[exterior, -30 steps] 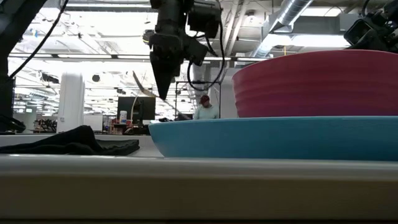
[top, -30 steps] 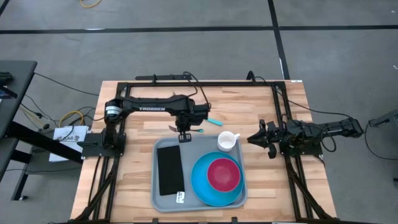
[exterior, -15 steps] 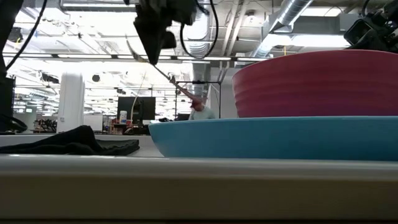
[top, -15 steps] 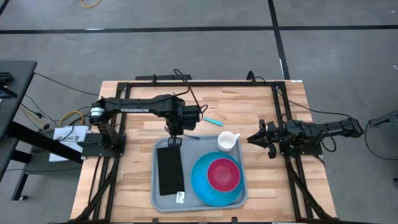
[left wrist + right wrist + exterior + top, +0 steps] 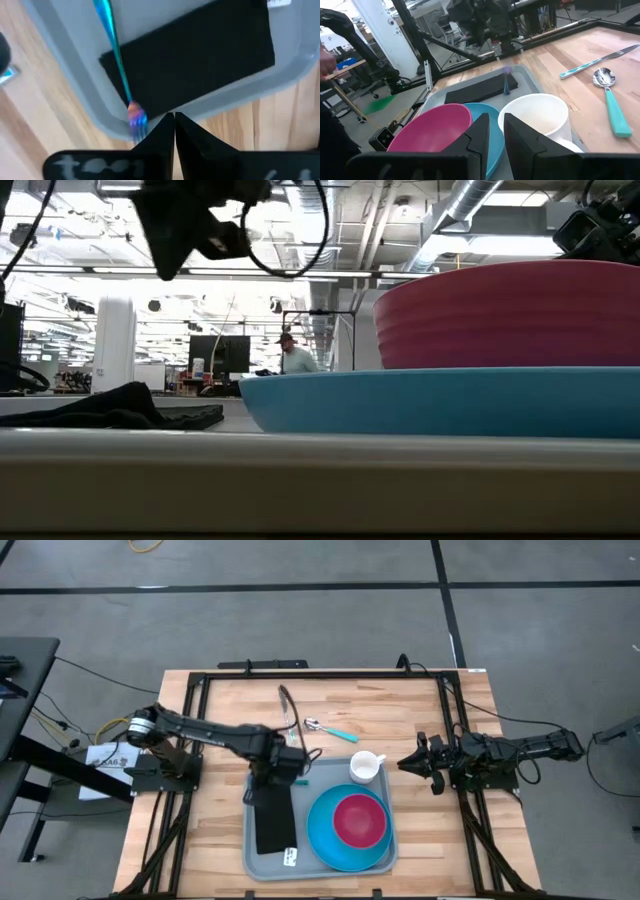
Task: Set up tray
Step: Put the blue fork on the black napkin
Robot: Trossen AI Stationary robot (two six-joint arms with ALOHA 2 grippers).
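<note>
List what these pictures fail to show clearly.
- Fork: tines blurred in the left wrist view.
- Tray: low view shows only its near rim; the plate hides its floor.
- Right gripper: too small in the high view.

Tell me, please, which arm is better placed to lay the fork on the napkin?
Left: the left gripper is over the napkin with the fork beside it; the right gripper waits beyond the tray.
</note>
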